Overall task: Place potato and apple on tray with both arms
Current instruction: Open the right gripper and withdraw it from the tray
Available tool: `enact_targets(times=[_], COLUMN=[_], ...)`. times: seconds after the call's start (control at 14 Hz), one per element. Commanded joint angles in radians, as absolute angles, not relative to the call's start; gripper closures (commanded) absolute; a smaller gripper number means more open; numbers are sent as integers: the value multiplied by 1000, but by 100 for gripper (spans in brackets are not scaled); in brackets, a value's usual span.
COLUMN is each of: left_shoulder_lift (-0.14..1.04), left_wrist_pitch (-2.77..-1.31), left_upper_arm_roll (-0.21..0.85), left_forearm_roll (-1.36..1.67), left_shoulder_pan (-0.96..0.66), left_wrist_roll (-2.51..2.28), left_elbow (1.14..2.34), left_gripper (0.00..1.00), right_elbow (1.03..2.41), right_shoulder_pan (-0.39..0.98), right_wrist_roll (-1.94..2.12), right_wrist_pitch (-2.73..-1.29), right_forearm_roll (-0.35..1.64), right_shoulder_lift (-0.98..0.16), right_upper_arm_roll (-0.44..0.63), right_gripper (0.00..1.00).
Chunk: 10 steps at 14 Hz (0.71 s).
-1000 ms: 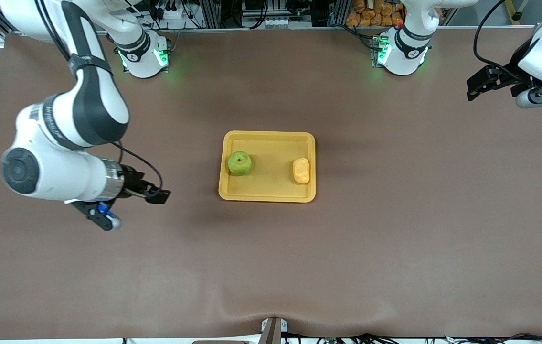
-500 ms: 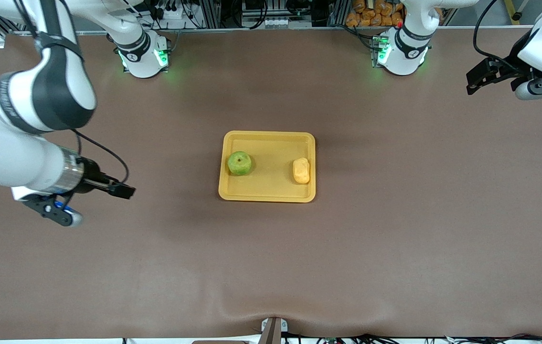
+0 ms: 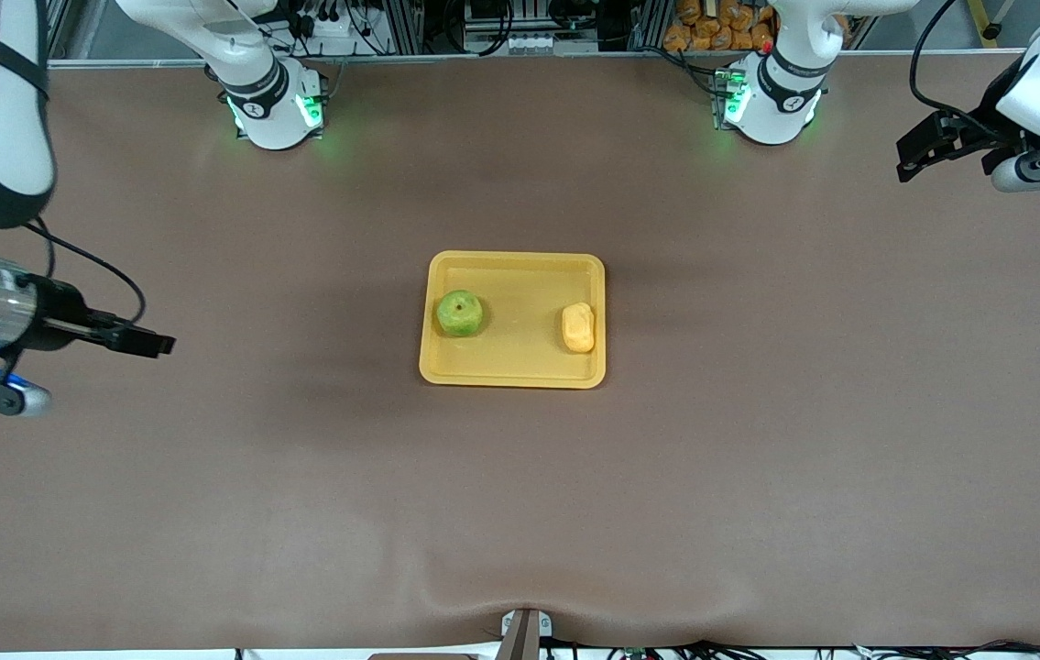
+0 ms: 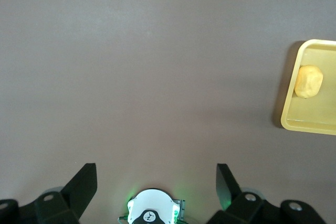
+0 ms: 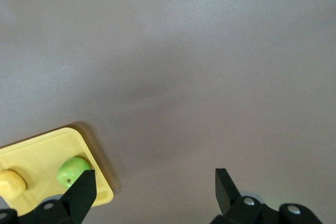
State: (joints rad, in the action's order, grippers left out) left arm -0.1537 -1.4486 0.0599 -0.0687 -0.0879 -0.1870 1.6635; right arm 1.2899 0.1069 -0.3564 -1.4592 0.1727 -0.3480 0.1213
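The yellow-orange tray [image 3: 520, 365] lies at the middle of the table. The green apple [image 3: 460, 313] sits in it toward the right arm's end. The yellow potato [image 3: 578, 327] sits in it toward the left arm's end. My right gripper [image 3: 149, 343] is open and empty, up over bare table well away from the tray at the right arm's end. My left gripper [image 3: 910, 154] is open and empty, up over the table at the left arm's end. The left wrist view shows the potato [image 4: 308, 81] and the tray's corner [image 4: 292, 123]. The right wrist view shows the apple [image 5: 72, 170] in the tray [image 5: 44, 148].
The arms' green-lit bases [image 3: 274, 108] [image 3: 769, 103] stand at the robots' edge of the table. Cables and a heap of orange items [image 3: 712, 26] lie past that edge. A brown cloth [image 3: 520, 513] covers the table, with a wrinkle at its edge nearest the front camera.
My right arm has drawn back from the tray toward its own end of the table, gripper open and empty. My left gripper has hardly moved. Apple and potato have stayed in the tray.
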Motion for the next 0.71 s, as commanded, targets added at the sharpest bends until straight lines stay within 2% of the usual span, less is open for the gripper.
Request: enact_targets(times=[0.0, 0.64], left_shoulder_lift=[-156, -137], left_wrist_pitch=[-1437, -1437], left_upper_arm_roll=[51, 52], left_forearm_roll=[-64, -52], left_shoulder_pan=[-91, -91], left_wrist_roll=[-170, -169], left_elbow=[1654, 1615], left_gripper=[0, 0], right_elbow=[1307, 1302], right_shoulder_pan=[77, 57], right_wrist_roll=[-328, -232], right_wrist_pitch=[-1424, -1330], right_forearm_roll=[155, 81], right_shoulder_lift=[-299, -180], right_upper_arm_roll=[103, 86], right_gripper=[0, 0])
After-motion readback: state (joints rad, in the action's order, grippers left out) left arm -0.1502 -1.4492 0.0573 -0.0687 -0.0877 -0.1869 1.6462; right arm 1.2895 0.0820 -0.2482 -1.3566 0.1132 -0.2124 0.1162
